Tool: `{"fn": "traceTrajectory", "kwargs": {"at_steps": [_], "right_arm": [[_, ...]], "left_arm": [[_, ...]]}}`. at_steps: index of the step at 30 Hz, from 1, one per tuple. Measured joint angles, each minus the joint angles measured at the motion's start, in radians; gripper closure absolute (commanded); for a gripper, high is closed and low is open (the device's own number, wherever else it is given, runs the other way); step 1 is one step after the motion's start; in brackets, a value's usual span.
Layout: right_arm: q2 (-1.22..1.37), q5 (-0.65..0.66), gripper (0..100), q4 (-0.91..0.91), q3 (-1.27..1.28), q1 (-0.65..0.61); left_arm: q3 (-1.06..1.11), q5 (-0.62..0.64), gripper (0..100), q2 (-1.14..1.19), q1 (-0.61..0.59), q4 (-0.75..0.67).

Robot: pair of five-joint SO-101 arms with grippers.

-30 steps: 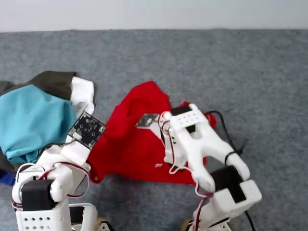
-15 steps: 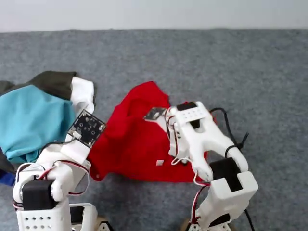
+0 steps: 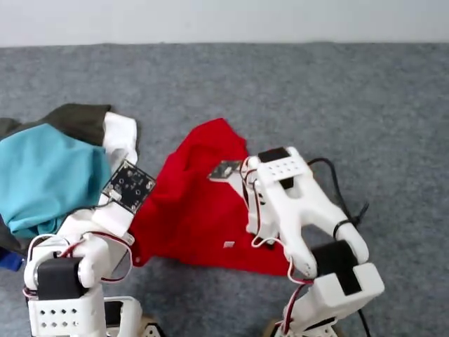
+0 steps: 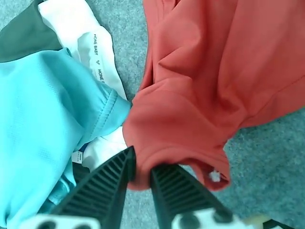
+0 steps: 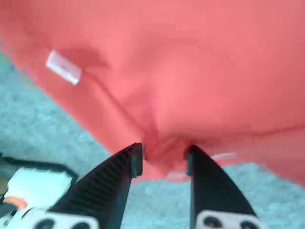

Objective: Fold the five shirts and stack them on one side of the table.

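The left hand (image 4: 140,174) pinches the red shirt (image 3: 189,203) at its 8 o'clock corner; the right hand (image 5: 164,157) pinches its 5 o'clock hem. A teal shirt (image 3: 42,175) lies at 9 o'clock.

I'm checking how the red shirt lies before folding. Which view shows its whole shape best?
The high view: the red shirt lies spread on the table, outline mostly visible, the right arm covering part. The left wrist view shows one bunched corner in the jaws; the right wrist view, a pinched fold.
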Motion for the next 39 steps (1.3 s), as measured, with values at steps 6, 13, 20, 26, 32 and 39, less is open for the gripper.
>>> {"fn": "traceTrajectory", "kwargs": {"at_steps": [6,13,20,26,32,39], "right_arm": [[-0.009,0.0,81.5,0.011,0.0,-0.006],[0.04,-0.005,83.2,0.005,0.0,-0.081],[0.13,-0.038,88.3,-0.041,-0.003,-0.086],[0.133,-0.038,92.8,-0.051,-0.006,-0.084],[0.133,-0.037,99.1,-0.032,-0.002,-0.087],[-0.069,0.008,99.1,0.135,-0.106,-0.089]], "left_arm": [[0.0,0.0,98,0.0,0.0,0.0],[0.0,0.0,98,0.0,0.0,0.0],[0.0,0.0,98,0.0,0.0,0.0],[0.0,0.0,98,0.0,0.0,0.0],[0.0,0.0,98,0.002,0.0,0.0],[0.0,0.0,98,-0.003,0.0,-0.003]]}}
